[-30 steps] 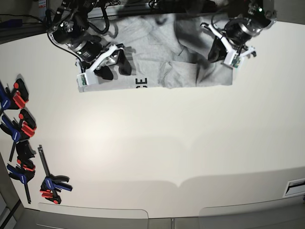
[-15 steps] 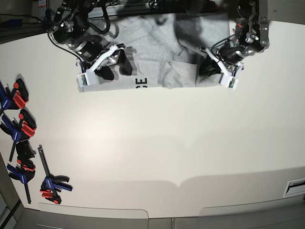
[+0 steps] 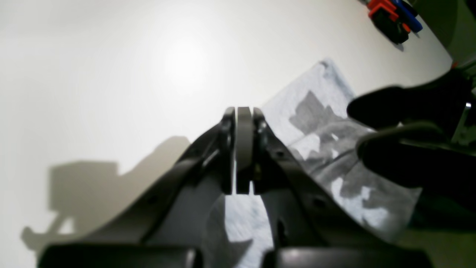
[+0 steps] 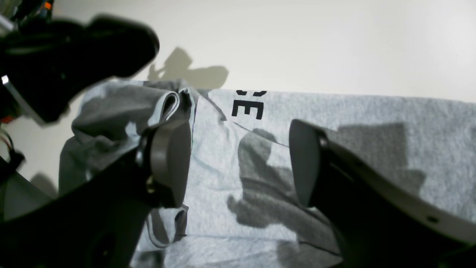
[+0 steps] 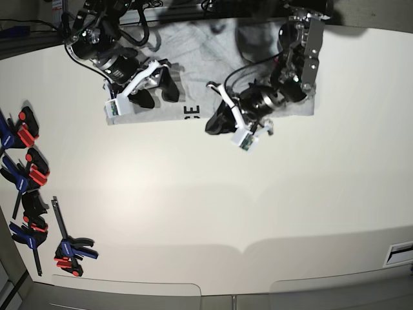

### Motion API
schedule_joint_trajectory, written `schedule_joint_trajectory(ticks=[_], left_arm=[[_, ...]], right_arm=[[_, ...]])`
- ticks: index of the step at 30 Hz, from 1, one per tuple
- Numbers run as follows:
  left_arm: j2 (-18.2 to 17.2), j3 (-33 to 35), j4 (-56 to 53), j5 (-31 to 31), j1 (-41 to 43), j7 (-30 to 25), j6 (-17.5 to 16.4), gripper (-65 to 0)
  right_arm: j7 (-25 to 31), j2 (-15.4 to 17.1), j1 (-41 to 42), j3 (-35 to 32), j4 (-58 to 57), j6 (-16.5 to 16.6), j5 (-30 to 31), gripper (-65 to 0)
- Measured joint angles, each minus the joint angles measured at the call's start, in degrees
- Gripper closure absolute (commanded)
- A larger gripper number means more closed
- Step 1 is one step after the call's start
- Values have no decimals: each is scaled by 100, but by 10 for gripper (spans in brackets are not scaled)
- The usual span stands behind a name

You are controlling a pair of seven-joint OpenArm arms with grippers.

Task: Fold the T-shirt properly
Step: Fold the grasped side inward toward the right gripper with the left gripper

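Observation:
The light grey T-shirt lies crumpled at the table's far edge, with black letters showing at its near hem. My right gripper is open and hovers over the shirt's left part. In the right wrist view the right gripper has its fingers spread above the cloth, near the letters. My left gripper sits at the shirt's near edge, right of the letters. In the left wrist view the left gripper is shut with its tips over bare table. I cannot tell whether it pinches cloth.
Several red, blue and black clamps lie along the table's left edge and also show in the left wrist view. The white table stretches toward the front. The left arm looms at the right wrist view's upper left.
My left arm swung from the shirt's right end leftward to the middle of its near edge. My right arm stayed in place, open.

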Motion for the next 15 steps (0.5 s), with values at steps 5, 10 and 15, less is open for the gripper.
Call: schedule_joint_trajectory(ticks=[5, 10, 15], left_arm=[[-483, -393, 0, -490, -131, 404, 4, 0], [-955, -955, 0, -1029, 160, 570, -190, -5], [-1163, -1019, 0, -1086, 417, 597, -315, -31]], right_arm=[[153, 284, 0, 120, 0, -319, -511, -393], [238, 1093, -20, 645, -264, -481, -1113, -422], [350, 1484, 15, 929, -1274, -518, -437, -422]])
